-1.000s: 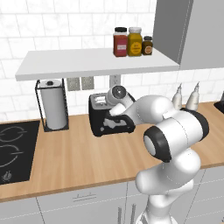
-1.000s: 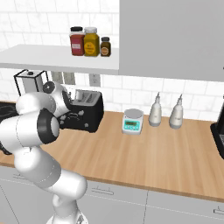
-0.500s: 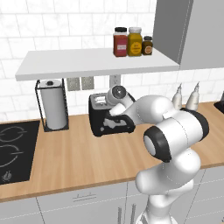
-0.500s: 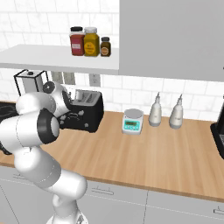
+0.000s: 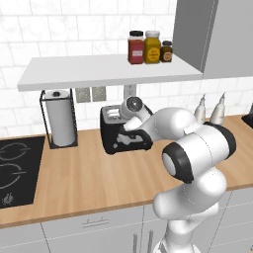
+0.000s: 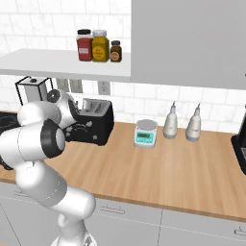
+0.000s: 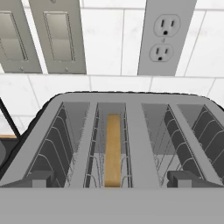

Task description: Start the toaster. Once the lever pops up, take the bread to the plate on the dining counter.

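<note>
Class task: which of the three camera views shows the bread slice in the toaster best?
The hand view: it looks down into the toaster, where the bread stands on edge in the second slot from the left. Both base views show the toaster's black body, but the bread cannot be made out there.

We see a glossy black toaster at mid-frame, its top grey with wire racks, and in one slot the tan-brown edge of the bread. The counter is light wood — the wall tiles white. On the white shelf stand a red jar, a yellow jar and a small dark brown one.
</note>
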### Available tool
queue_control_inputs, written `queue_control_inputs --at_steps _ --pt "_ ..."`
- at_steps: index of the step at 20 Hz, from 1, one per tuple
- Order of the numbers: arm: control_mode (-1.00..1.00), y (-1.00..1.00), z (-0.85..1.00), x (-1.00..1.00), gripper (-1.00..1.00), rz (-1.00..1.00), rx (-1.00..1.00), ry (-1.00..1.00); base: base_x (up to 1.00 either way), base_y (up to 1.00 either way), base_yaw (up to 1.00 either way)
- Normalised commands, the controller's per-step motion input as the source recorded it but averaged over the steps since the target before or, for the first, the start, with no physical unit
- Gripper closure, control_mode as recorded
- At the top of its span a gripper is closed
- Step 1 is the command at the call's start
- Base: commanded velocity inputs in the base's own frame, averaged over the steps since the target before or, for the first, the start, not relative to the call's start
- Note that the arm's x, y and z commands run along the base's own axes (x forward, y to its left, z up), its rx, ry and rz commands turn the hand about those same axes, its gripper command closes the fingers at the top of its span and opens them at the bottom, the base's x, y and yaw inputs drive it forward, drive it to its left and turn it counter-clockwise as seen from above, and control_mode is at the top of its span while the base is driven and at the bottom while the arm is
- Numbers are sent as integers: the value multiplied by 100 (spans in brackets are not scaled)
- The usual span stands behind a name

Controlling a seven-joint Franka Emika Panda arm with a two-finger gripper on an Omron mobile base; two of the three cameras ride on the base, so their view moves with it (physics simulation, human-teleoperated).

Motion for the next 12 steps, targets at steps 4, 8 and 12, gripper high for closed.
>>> queue_control_inputs --at_steps 4,8,12 --pt "-100 0 0 0 -100 0 0 0 0 0 0" --pt "-100 0 0 0 -100 0 0 0 0 0 0" --pt "-100 0 0 0 -100 0 0 0 0 0 0"
